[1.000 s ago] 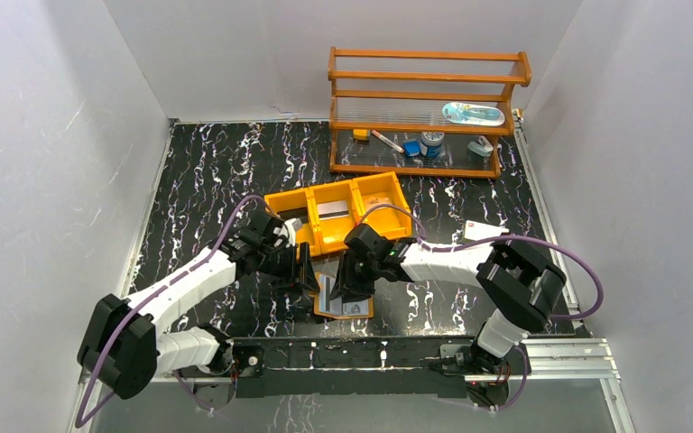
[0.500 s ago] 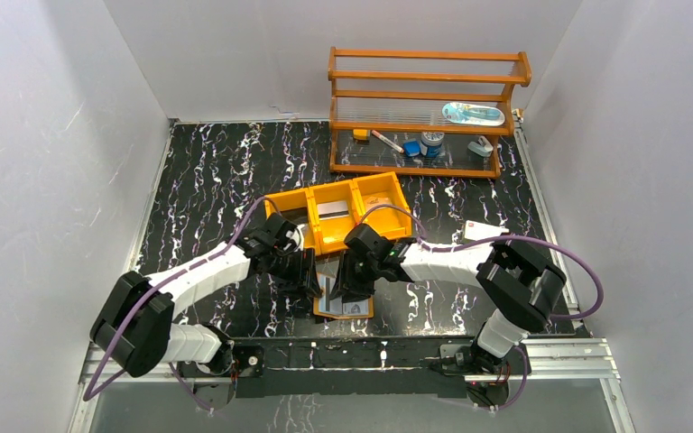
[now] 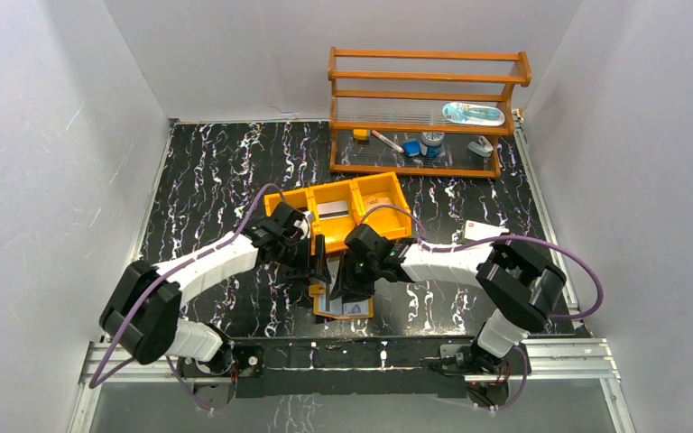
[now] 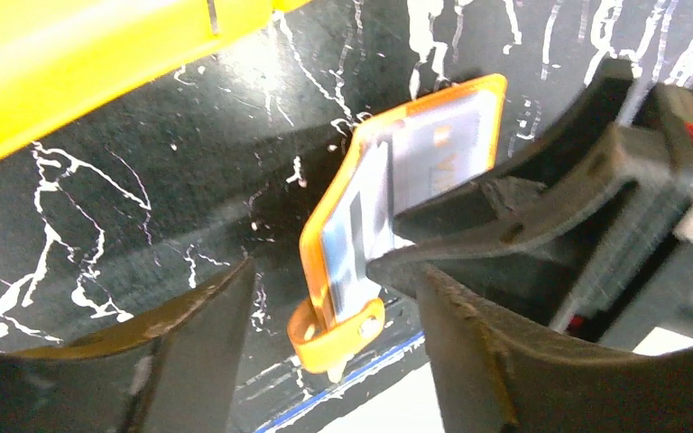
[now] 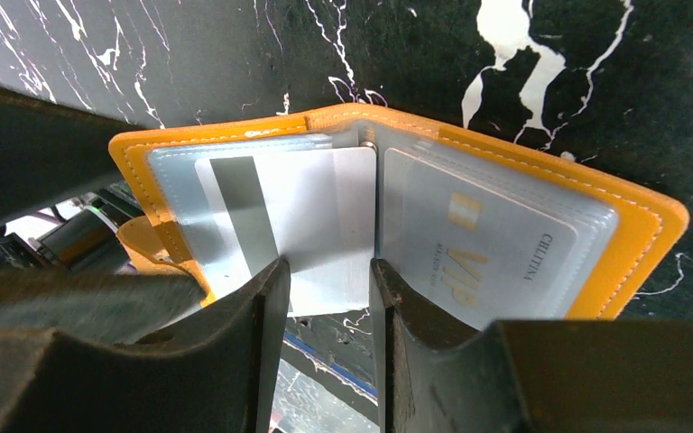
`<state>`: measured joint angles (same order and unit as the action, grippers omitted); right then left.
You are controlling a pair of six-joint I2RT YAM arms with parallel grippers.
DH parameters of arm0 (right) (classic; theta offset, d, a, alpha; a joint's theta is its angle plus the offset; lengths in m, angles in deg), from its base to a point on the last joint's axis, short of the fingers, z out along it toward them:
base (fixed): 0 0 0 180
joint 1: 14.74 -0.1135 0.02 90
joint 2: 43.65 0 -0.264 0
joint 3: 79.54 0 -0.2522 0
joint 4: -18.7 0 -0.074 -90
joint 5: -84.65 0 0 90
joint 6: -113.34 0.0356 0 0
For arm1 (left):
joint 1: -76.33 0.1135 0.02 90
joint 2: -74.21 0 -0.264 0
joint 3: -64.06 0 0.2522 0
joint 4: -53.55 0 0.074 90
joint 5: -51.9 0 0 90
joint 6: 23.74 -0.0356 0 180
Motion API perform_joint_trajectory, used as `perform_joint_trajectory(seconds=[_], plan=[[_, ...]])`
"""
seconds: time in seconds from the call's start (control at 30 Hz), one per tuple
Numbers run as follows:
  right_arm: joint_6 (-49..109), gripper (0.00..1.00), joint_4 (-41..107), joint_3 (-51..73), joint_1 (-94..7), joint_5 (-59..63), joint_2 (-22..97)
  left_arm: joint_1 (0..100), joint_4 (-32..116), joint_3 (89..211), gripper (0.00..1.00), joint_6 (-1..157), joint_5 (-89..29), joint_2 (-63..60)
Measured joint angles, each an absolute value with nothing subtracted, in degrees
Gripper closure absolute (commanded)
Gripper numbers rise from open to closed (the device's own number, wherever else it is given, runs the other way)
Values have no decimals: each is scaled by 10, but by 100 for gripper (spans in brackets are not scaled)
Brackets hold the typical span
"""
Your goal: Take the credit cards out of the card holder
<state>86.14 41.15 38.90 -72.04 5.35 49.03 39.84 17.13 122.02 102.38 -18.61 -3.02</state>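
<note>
Presently, the card holder is seen lying open on the black marbled desk, just in front of the orange tray and between the two claws. In the left wrist view one half of it is raised from the desk, so it is folded to an angle, and its snap tab is turned toward the left claw.

Two of the credit cards are seen inside. A whitish-grey card with a dark stripe is drawn partly out of one pale pocket. A grey card with gold print is kept fully in the other pocket.

The right claw is placed over the striped card. Its jaws are held apart, and the face of the card is seen in the gap between them. Whether the tips are pressed on the card cannot be told.

The left claw is held just beside the raised half, with its jaws wide apart and the desk, the snap tab and the edge of the raised half seen between them. The holder is not touched by it.

A grey flat piece is seen in the middle compartment of the tray.
</note>
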Motion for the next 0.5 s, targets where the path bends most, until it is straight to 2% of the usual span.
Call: perform_joint_trajectory(seconds=[0.2,0.27,0.5], plan=[[861,54,403,393,-720,54,490,396,172,1222,69,1026,-213,-90],[861,53,400,394,-720,54,489,394,171,1215,75,1028,-219,-86],[861,50,381,403,-720,53,471,393,171,1167,78,1034,-226,-43]])
